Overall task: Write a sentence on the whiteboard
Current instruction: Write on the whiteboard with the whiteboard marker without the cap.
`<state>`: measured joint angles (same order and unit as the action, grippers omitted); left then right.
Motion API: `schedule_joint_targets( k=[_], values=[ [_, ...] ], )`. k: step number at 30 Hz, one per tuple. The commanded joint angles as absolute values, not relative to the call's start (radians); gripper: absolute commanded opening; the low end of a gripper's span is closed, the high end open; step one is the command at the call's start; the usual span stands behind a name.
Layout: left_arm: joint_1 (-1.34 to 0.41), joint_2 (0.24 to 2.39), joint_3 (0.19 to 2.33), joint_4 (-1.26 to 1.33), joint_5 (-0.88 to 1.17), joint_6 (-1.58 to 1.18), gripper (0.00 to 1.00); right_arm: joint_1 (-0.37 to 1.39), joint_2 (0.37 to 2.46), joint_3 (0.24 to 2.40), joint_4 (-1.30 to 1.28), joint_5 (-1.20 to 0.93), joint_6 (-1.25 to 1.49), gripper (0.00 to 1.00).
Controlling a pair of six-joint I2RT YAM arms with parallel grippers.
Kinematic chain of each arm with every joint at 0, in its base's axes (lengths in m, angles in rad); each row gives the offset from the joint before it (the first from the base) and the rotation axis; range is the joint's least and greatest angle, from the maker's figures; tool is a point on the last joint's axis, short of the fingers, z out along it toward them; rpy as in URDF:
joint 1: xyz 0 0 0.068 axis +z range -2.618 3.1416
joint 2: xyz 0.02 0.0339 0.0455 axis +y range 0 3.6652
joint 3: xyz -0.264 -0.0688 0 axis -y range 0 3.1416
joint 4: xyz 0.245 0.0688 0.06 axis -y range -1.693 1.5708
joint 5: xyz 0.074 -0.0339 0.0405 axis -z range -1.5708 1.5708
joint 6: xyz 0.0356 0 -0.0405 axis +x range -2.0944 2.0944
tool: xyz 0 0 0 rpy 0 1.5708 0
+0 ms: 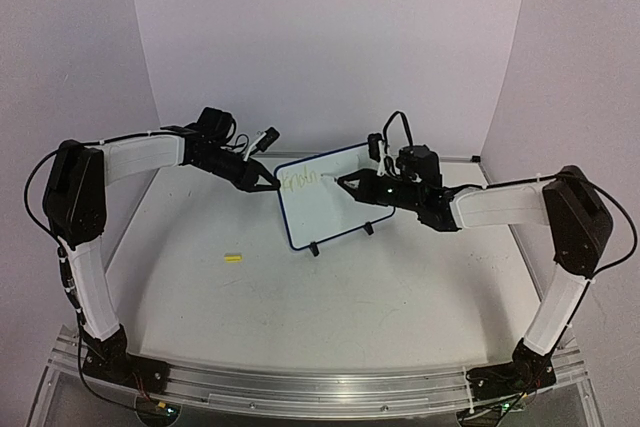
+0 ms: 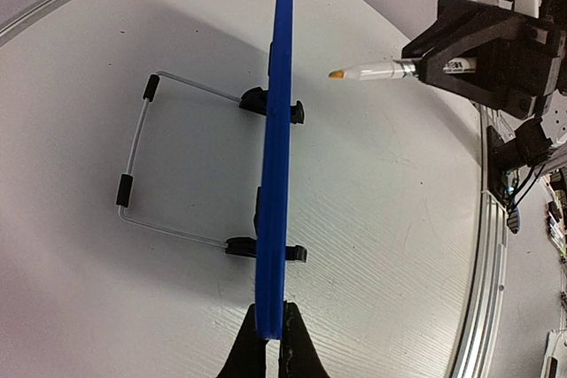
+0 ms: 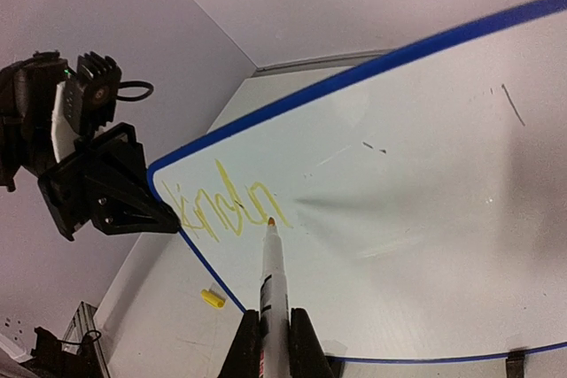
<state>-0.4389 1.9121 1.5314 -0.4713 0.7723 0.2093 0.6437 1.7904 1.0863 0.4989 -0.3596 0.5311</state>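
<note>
The sentence (image 3: pixel 217 205) is barely begun. One yellow-green word in thin strokes sits near the upper left corner of the whiteboard (image 1: pixel 330 209), and the face to its right is bare. The board is propped on its clip feet (image 2: pixel 255 100) and wire stand (image 2: pixel 133 165) near the middle of the worktop (image 1: pixel 400 297), between the two arms.

The marker (image 3: pixel 273 276) points at the spot just past the last stroke. Its long axis runs from the right jaws up to the board, and in the left wrist view it looks roughly square to the face. That view sees the board edge-on and shows a small gap between tip and rim, so I judge the tip to be just off the surface; the right wrist view cannot settle it.

The right jaws are pressed onto the marker's barrel, one on each side. The left jaws pinch the board's rim at its left edge, just beside the start of the word, bracing it.

The unwritten space lies to the right of the tip, away from the left jaws and toward the right arm (image 1: pixel 500 205). The next stroke therefore likely needs a short push forward to touch, then travel rightward along the line. A yellow cap (image 1: pixel 233 258) lies on the worktop, well apart from the board.
</note>
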Motion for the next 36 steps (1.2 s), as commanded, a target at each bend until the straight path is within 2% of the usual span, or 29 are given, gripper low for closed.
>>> schedule_joint_targets(
  k=[1,23,36],
  values=[
    [-0.457,1.922,1.546,-0.523,0.753,0.227,0.0,0.64,1.76,1.096,0.523,-0.34,0.52,0.0],
    [-0.457,1.923,1.546,-0.523,0.753,0.227,0.0,0.64,1.879,1.178,0.548,-0.362,0.534,0.0],
    [-0.458,1.923,1.546,-0.523,0.755,0.226,0.0,0.64,1.828,1.13,0.554,-0.243,0.537,0.0]
  ],
)
